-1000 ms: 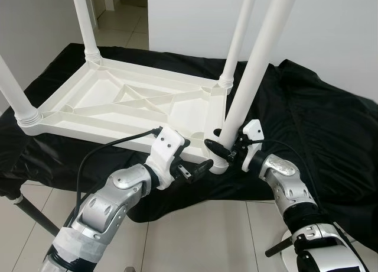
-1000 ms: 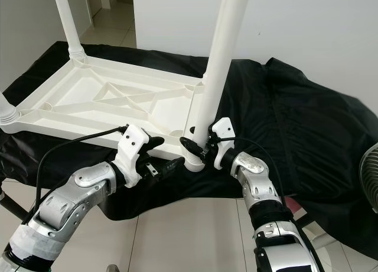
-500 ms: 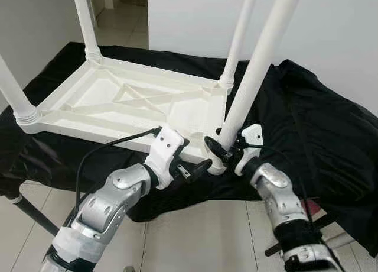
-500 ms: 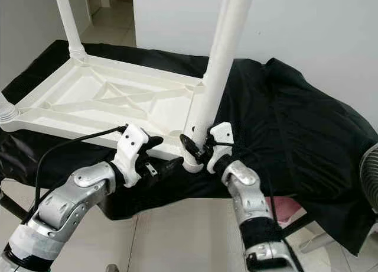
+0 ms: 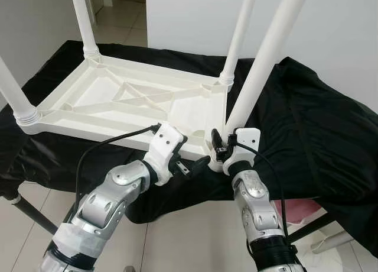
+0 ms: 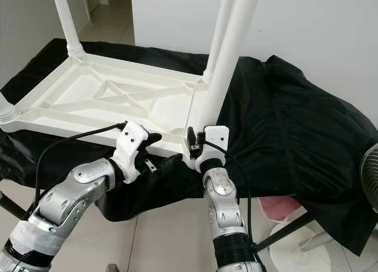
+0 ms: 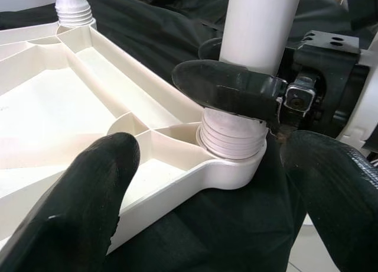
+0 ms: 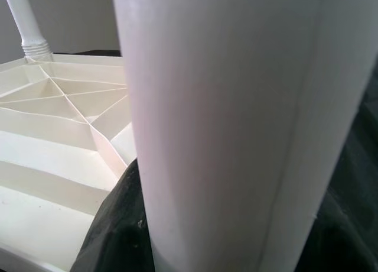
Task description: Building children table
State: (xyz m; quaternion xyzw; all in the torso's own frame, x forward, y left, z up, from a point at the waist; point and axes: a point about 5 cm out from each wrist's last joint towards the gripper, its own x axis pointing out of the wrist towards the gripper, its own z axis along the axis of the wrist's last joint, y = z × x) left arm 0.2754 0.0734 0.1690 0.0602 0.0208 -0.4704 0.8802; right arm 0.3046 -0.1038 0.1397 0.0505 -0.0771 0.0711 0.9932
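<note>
You have the white children's table top (image 5: 127, 100) lying upside down on a black cloth (image 5: 313, 136), ribbed underside facing up. 4 white legs stand in its corner sockets.

The near-right leg (image 5: 260, 65) is your working leg. Relative to the table top, it rises from the corner nearest the robot's right arm and leans slightly away from the top. Its ribbed base sits in the corner socket (image 7: 233, 156).

Right gripper (image 5: 220, 148): clamped around the foot of that leg, just above the socket. In the left wrist view you can see 1 black finger (image 7: 227, 91) wrapped across the leg above the ribbed collar. The right wrist view looks straight at the leg from very close.

Left gripper (image 5: 192, 165): fingers spread apart, holding nothing. It hovers at the near edge of the table top, just beside the same corner socket. From the wrist view, its fingers (image 7: 82, 195) straddle the corner without a visible grip.

Pale tiled floor (image 5: 195, 242) lies below the cloth edge.
</note>
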